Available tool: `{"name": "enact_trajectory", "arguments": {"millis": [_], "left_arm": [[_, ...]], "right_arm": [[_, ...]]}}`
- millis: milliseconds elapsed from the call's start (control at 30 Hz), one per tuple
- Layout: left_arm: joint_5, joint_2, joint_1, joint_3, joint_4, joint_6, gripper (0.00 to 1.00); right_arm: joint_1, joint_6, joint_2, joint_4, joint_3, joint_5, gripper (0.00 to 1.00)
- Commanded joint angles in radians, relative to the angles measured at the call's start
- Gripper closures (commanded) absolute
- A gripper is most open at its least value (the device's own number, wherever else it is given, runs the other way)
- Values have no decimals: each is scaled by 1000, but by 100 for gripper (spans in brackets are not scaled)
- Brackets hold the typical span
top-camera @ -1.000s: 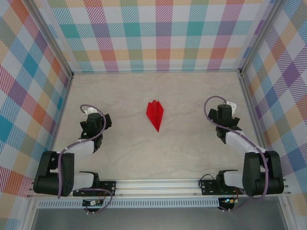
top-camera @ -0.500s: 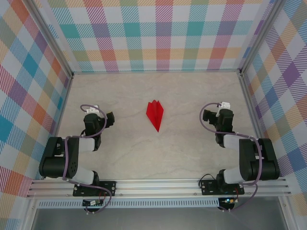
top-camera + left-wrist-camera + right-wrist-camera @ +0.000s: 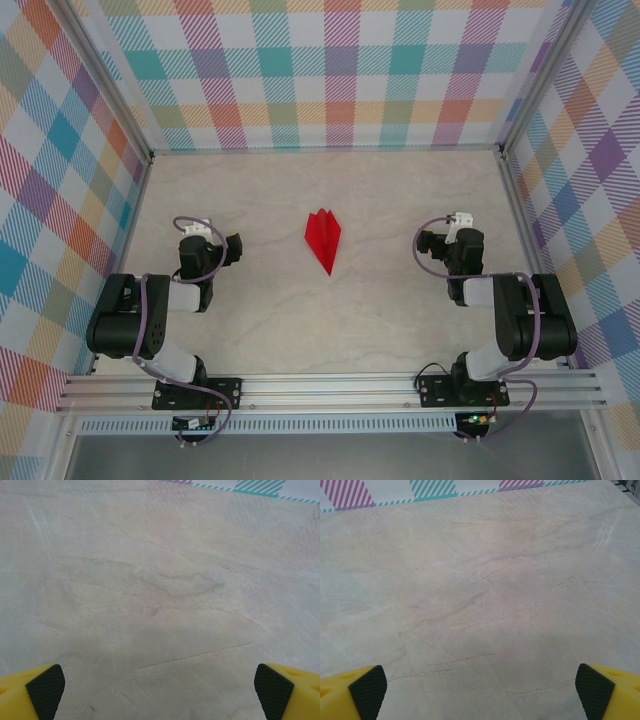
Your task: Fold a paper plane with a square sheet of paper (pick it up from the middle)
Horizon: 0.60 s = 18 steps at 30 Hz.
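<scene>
Arms (image 3: 130,325) more compact, paper plane (image 3: 323,238) central

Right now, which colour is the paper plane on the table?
Bright red all over; the paper plane shows best in the top external view.

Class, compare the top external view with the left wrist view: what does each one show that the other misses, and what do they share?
Top external view: the red paper plane lying folded on the table, tip towards the arm bases, with the left gripper and right gripper apart from it on either side. Left wrist view: the left gripper's yellow fingers and black pads up close, spread wide, nothing between them. Shared: the pale marbled table and some checked wall.
</scene>
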State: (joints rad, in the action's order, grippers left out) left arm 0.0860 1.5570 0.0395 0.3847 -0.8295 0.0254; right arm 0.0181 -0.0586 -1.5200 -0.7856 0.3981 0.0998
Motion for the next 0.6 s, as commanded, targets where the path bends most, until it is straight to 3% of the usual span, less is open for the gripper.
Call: {"name": "enact_trajectory", "arguments": {"millis": [0, 567], "left_arm": [[-21, 9, 24, 41, 30, -57, 0], [-23, 11, 23, 45, 35, -59, 0]], "right_arm": [[-6, 17, -3, -47, -1, -22, 0], [-6, 19, -3, -48, -1, -22, 0]]}}
